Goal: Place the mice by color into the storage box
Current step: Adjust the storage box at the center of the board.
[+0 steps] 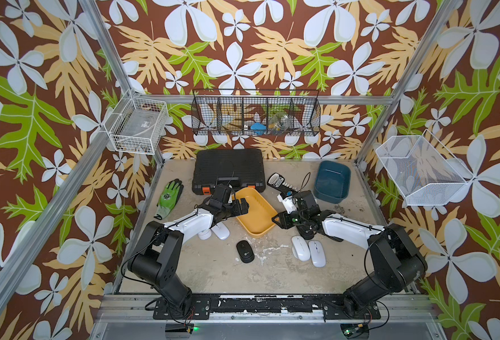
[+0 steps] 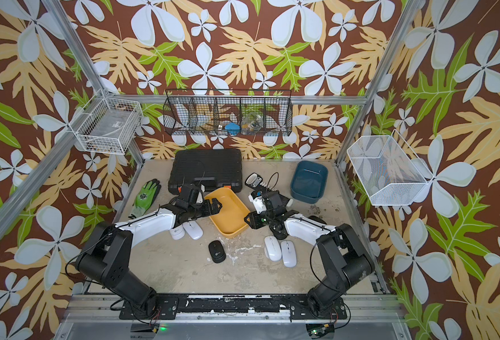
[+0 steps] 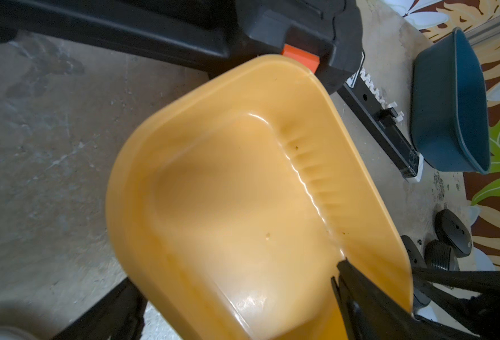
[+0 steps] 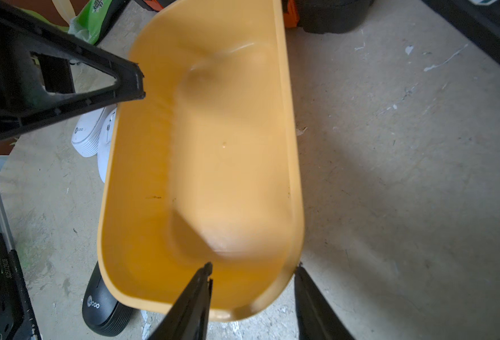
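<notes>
My right gripper sits half open over the rim of the yellow box, my left gripper is wide open and empty, and the black mouse just beside my right gripper looks light, hard and slippery, so I'd pinch its sides

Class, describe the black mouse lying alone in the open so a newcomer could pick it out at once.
Find the yellow tray in the middle of the table. Just off its near end, on the robot's side, a black mouse lies by itself. It is matte black with a small light logo, unlike the glossy white mice lying side by side on its right.
</notes>
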Tool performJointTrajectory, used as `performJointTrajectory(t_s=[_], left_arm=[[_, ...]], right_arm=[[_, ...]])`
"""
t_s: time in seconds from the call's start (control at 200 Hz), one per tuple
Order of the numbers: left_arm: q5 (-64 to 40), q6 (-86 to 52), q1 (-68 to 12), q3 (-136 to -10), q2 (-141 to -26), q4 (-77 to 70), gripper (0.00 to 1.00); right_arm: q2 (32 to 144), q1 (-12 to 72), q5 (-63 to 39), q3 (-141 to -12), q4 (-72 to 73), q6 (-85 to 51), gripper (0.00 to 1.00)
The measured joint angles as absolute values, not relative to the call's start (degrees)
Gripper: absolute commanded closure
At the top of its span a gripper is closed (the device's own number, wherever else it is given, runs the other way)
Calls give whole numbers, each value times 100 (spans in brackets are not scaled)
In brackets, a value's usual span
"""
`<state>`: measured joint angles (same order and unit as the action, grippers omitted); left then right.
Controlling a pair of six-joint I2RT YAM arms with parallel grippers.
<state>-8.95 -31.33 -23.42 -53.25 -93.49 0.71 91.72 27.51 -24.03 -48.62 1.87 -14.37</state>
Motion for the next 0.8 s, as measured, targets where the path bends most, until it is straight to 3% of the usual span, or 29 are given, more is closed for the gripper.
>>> performJointTrajectory(t_s=[0.52,0.656,0.801], left_arm=[[-1085,-2593,-2368,-5459,-9225,32,0],[-1094,-2541,-2368,-5516,-8989,137,0],[-1037,-2543,-2368,-5636,-8510,471,0]], right_arm=[[9074,3450,-2867,-4383,720,-1949,53],[8895,3454,-2849,-4320,816,-2104,47],[8615,3454,-2676,-4370,735,-2200,33]])
